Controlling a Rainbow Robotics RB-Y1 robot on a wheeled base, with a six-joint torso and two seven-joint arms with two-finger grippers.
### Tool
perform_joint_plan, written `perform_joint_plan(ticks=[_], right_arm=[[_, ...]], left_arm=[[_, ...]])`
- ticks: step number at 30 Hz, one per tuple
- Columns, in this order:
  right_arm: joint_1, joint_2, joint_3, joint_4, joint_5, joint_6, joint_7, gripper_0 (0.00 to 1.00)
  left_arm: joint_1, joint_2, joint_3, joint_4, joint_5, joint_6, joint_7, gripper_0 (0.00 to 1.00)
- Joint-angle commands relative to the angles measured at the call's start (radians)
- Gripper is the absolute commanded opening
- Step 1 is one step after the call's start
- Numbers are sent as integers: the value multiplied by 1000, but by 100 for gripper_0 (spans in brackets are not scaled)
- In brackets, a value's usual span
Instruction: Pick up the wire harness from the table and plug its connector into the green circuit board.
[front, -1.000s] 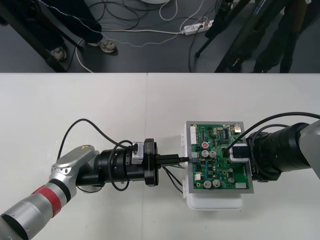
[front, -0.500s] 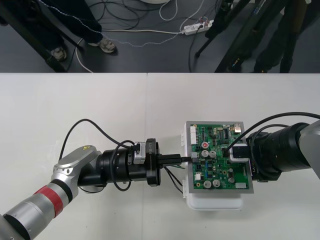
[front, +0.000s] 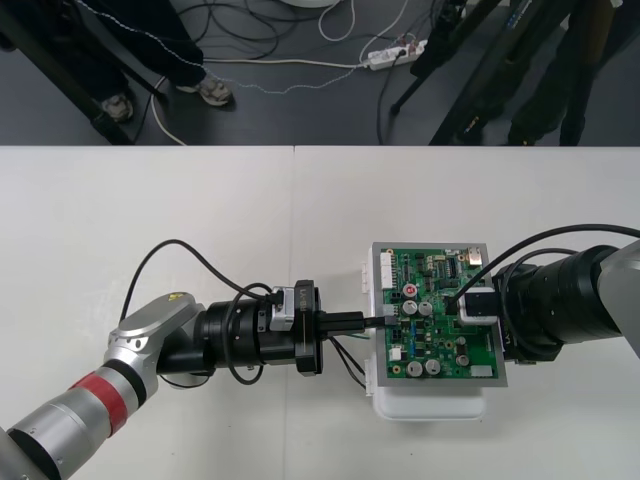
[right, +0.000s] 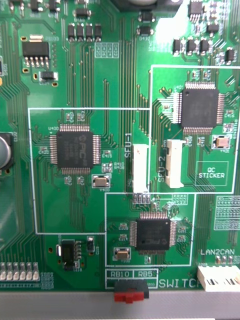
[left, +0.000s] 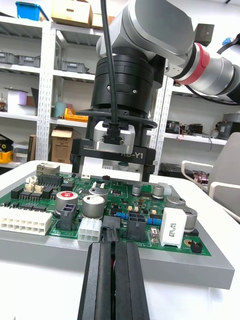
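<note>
Left gripper (front: 372, 319) lying level over the table (front: 200, 220), its 2 black fingers (left: 134, 280) pressing together on the black plug (left: 111, 234) of the wire harness (front: 352, 368) at the green circuit board's (front: 420, 262) left edge, wires (front: 338, 348) trailing beneath, right gripper (front: 468, 306) hanging over the board's right half, fully open.

Front cam overhead, R wrist close over board (front: 428, 272), L wrist level at edge, all share board
</note>
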Motion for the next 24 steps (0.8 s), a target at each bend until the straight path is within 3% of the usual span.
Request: perform_joint_plan(ticks=[1,24], right_arm=[[-21,18,16,-28,-26,1,43,100],[-21,18,16,-26,-26,1,43,100]], left_arm=[[-26,-32,-23,-32,7,22,14,0],[-29,-47,-25,-58,4,33,-21,0]])
